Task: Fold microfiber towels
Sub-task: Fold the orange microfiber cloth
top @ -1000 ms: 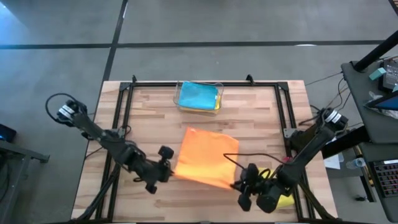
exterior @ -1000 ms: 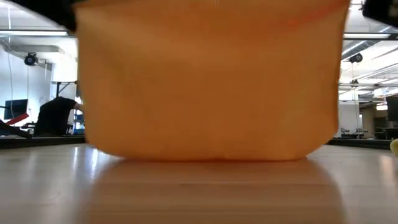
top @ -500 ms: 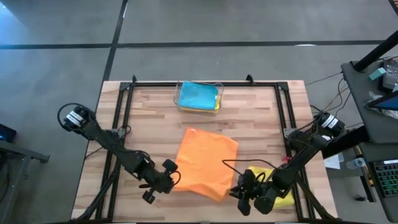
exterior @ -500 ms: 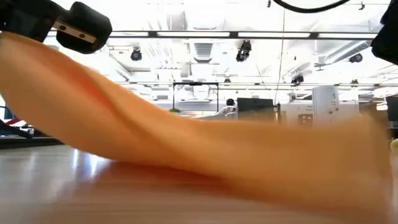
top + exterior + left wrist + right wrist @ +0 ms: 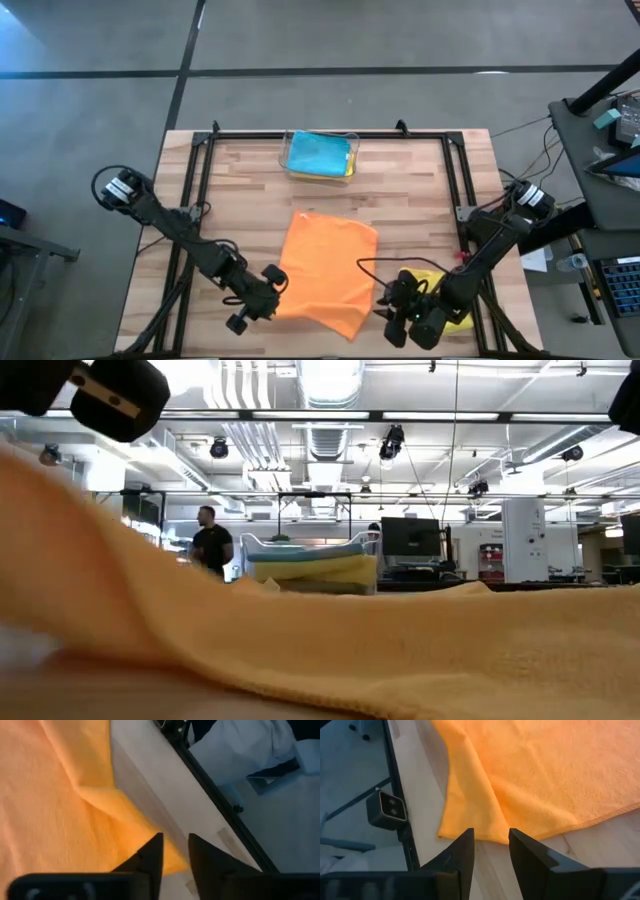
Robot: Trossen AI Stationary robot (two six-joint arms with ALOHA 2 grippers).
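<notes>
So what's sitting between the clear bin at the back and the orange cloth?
Nothing: in the high view, only bare wooden table separates the clear bin from the orange cloth.

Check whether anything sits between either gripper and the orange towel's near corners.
Nothing visible does. The left gripper and the right gripper each hover at a near corner of the orange towel, jaws slightly parted. A yellow towel lies under the right arm, beside the orange one.
</notes>
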